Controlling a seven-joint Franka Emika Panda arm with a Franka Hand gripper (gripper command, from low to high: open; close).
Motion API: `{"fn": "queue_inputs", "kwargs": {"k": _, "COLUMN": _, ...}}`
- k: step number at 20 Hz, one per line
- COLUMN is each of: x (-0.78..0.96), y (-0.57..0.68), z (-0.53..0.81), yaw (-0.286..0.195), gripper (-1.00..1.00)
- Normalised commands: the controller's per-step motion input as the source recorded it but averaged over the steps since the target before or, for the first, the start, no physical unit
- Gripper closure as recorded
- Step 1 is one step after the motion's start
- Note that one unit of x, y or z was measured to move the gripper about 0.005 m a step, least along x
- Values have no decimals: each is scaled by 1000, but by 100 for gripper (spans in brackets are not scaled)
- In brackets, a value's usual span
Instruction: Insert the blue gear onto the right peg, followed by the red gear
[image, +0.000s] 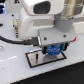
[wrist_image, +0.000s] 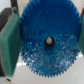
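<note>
Closest to the wrist camera, we see the blue gear (wrist_image: 47, 42) filling most of the frame, its toothed rim running round the upper right and lower edges and its centre hole showing as a dark dot near the middle. On both sides of the gear we see the teal finger pads (wrist_image: 10, 45) pressed against its rim, so we judge the end effector (wrist_image: 47, 44) closed about the gear's width and holding it.

Moving to the exterior view, we see the arm (image: 45, 20) taking up the upper and middle parts of the frame, with a black cable looping across the left. Below it, the end effector (image: 54, 50) hangs just right of centre with the blue gear (image: 54, 50) between its fingers, directly above the white, black-framed plate (image: 39, 59) that lies on the pale surface (image: 15, 72) in the lower middle. We can make out a dark peg on the left part of the plate from here, but not whether the gear touches the plate.
</note>
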Motion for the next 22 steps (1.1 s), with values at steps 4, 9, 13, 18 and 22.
{"fn": "queue_inputs", "kwargs": {"k": 4, "x": 37, "y": 1, "z": -326, "yaw": 0, "gripper": 100}}
{"fn": "queue_inputs", "kwargs": {"k": 9, "x": 40, "y": 12, "z": -182, "yaw": 0, "gripper": 100}}
{"fn": "queue_inputs", "kwargs": {"k": 13, "x": 11, "y": 81, "z": 128, "yaw": 0, "gripper": -100}}
{"fn": "queue_inputs", "kwargs": {"k": 18, "x": -78, "y": 141, "z": 455, "yaw": 0, "gripper": -100}}
{"fn": "queue_inputs", "kwargs": {"k": 22, "x": -169, "y": 138, "z": 530, "yaw": 0, "gripper": -100}}
